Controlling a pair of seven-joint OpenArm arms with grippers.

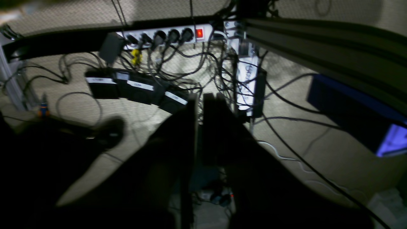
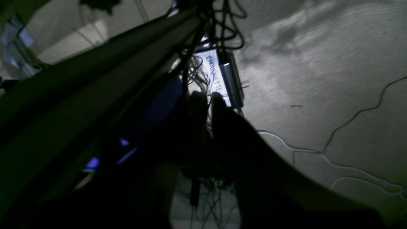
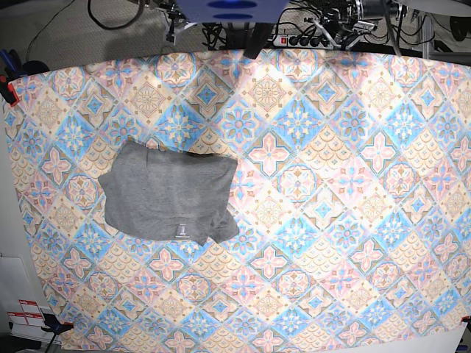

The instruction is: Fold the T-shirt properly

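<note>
The grey T-shirt lies on the left half of the patterned tablecloth, bunched into a rough rectangle with a small white label at its near edge. Neither gripper is near it. Both arms hang behind the table's far edge. In the left wrist view my left gripper points down at the floor, its dark fingers almost touching and holding nothing. My right gripper also faces the floor, with its fingers close together and nothing between them.
Behind the table lie a white power strip, black power bricks and tangled cables on the carpet. A dark blue box sits at the right. Orange clamps hold the cloth at the table's edge.
</note>
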